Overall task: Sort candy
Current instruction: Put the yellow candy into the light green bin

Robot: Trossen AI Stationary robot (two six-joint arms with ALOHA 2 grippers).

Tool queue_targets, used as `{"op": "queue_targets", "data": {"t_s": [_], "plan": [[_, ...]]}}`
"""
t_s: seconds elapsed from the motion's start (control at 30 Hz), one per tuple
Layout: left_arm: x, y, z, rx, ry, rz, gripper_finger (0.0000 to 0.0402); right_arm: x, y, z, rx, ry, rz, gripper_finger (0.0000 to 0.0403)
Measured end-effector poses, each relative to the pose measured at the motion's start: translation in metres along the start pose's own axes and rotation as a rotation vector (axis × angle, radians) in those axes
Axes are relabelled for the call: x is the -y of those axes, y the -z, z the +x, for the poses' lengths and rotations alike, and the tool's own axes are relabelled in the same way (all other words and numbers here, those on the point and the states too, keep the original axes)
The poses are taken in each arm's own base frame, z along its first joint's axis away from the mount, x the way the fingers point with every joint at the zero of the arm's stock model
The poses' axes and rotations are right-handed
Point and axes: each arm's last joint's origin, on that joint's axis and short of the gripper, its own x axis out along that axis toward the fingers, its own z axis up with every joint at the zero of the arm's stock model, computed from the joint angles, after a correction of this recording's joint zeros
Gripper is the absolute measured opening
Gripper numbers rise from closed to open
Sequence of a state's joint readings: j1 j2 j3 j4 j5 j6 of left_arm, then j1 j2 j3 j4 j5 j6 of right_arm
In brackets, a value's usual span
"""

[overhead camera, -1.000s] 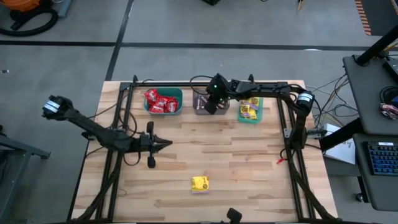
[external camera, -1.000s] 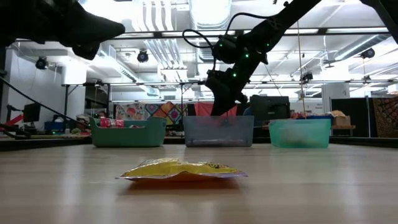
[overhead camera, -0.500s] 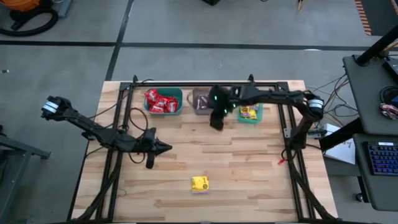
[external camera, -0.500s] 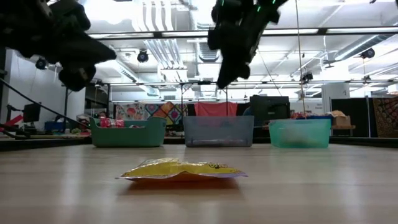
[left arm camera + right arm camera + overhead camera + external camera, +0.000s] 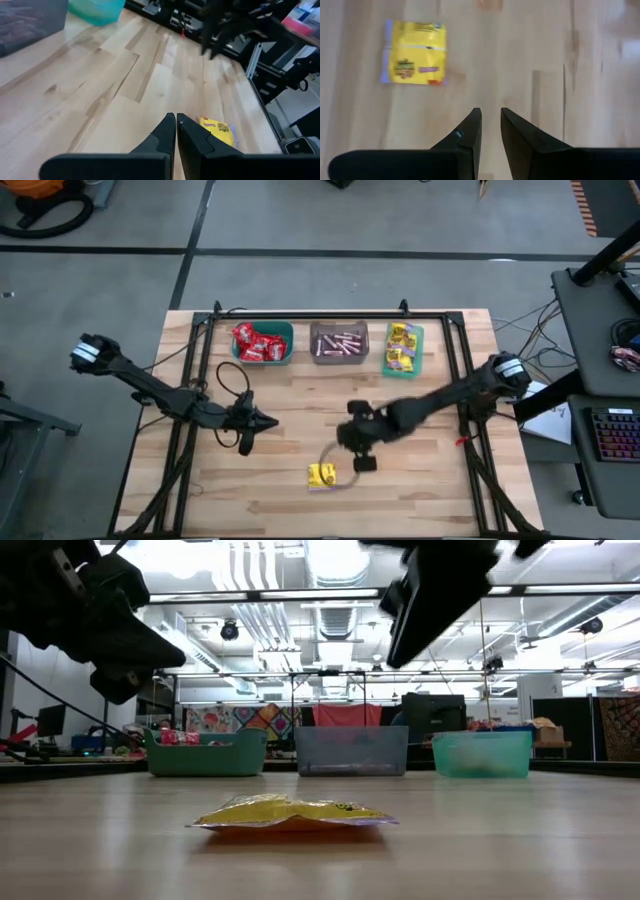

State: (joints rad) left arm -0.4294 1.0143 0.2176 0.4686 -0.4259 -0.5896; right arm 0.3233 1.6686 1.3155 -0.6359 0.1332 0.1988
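One yellow packet (image 5: 321,474) lies flat on the wooden counter (image 5: 420,480), well apart from the three bins at the far edge. The right gripper (image 5: 364,463) hangs above the counter just beside the yellow packet, jaws slightly parted and holding nothing. The left gripper (image 5: 266,421) waits farther from the yellow packet, on the red-candy bin's (image 5: 262,343) side, jaws closed and empty.
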Motion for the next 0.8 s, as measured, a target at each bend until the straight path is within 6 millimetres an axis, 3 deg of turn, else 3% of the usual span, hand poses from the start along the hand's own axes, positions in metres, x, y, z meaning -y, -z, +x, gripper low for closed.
{"op": "queue_targets", "data": {"t_s": [0.2,0.5,0.8], "plan": [[0.000,0.002,0.003,0.000,-0.001,0.000,0.0000,-0.042,0.006,-0.003,0.070,0.031,0.035,0.0066],[0.003,-0.001,0.003,0.032,0.020,-0.010,0.0000,-0.082,0.009,-0.001,0.159,-0.062,0.110,0.0066],[0.003,-0.001,0.003,0.032,0.021,-0.010,0.0000,-0.098,0.006,0.022,0.249,-0.048,0.093,0.0066]]}}
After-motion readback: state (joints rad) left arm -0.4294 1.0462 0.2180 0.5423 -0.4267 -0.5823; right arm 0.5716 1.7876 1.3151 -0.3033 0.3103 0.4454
